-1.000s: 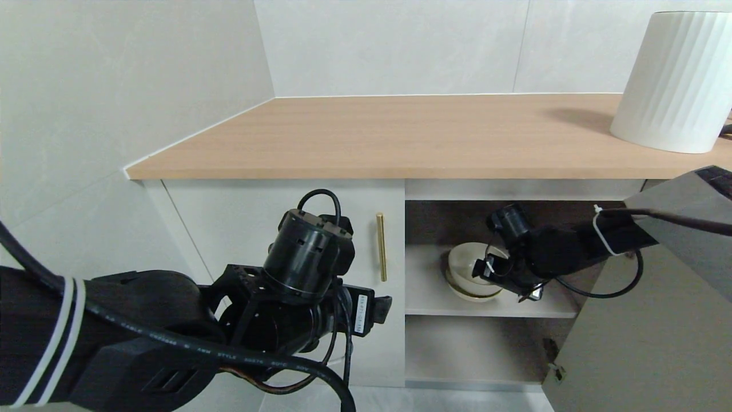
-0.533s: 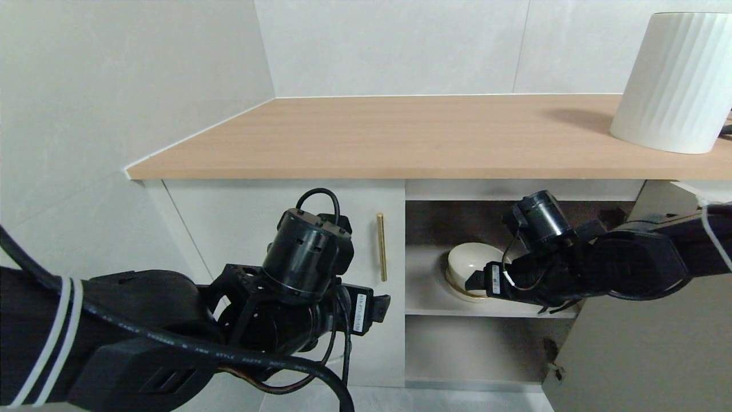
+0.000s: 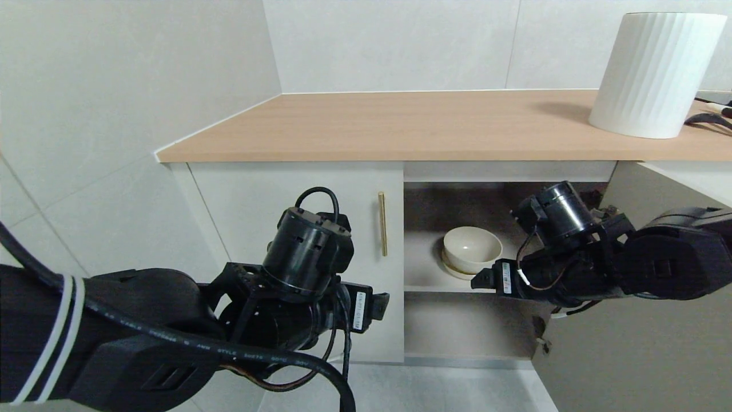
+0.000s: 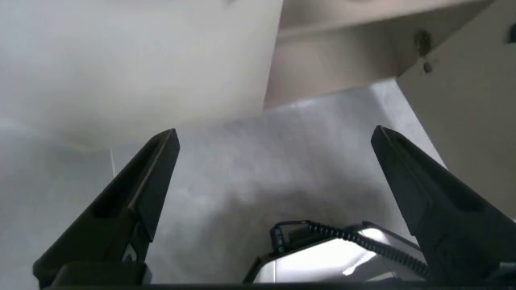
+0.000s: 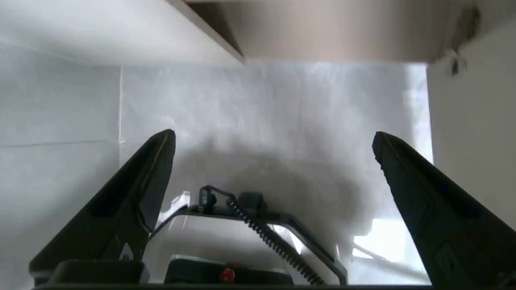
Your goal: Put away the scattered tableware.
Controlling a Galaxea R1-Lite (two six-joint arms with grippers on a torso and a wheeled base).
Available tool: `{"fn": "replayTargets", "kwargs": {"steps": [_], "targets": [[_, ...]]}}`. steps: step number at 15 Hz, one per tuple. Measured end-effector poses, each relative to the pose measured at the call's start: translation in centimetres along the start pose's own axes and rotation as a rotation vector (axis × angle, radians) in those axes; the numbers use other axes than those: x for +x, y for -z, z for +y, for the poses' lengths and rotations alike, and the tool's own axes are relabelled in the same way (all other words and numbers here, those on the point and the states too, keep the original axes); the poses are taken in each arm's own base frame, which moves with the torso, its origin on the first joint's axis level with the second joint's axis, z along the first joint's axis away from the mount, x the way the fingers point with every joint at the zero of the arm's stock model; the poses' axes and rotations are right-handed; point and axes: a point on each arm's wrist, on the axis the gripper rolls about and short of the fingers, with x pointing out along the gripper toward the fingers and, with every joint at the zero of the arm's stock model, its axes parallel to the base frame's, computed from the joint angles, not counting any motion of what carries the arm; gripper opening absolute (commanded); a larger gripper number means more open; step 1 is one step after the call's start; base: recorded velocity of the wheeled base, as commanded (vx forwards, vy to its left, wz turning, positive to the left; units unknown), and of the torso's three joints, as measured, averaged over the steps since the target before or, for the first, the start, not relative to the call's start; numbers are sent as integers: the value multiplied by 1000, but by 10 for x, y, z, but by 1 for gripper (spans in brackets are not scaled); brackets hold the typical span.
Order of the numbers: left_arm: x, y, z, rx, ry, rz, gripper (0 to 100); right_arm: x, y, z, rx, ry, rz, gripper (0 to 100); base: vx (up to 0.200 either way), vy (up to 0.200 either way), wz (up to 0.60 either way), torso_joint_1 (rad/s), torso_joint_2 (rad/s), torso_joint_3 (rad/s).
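A cream bowl (image 3: 472, 249) sits on a plate (image 3: 452, 268) on the middle shelf (image 3: 423, 274) of the open cabinet. My right arm (image 3: 572, 252) hangs just outside the cabinet, in front of the shelf and to the bowl's right, apart from it. In the right wrist view my right gripper (image 5: 274, 135) is open over the pale floor with nothing between its fingers. My left arm (image 3: 306, 257) is low in front of the closed left door. My left gripper (image 4: 274, 133) is also open and empty above the floor.
The right cabinet door (image 3: 629, 343) stands swung open beside my right arm. The left door carries a gold handle (image 3: 382, 223). A white ribbed cylinder (image 3: 652, 74) stands on the wooden countertop (image 3: 400, 123). A lower shelf (image 3: 457, 332) lies under the bowl's shelf.
My right arm has drawn back out of the cabinet, away from the bowl, which stays on its plate. The head camera has shifted a little. The left arm has kept still.
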Motion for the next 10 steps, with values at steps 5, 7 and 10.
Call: {"fn": "replayTargets", "kwargs": {"steps": [5,7,10], "targets": [[0,0,0,0,0,0,100,-1,0,1,-4,-4,-1,100,-200,0,0,2,0,6],[0,0,0,0,0,0,100,-1,0,1,-4,-5,-1,100,-200,0,0,7,2,-2],[0,0,0,0,0,0,100,-2,2,3,-9,-9,1,100,-200,0,0,2,5,2]]}}
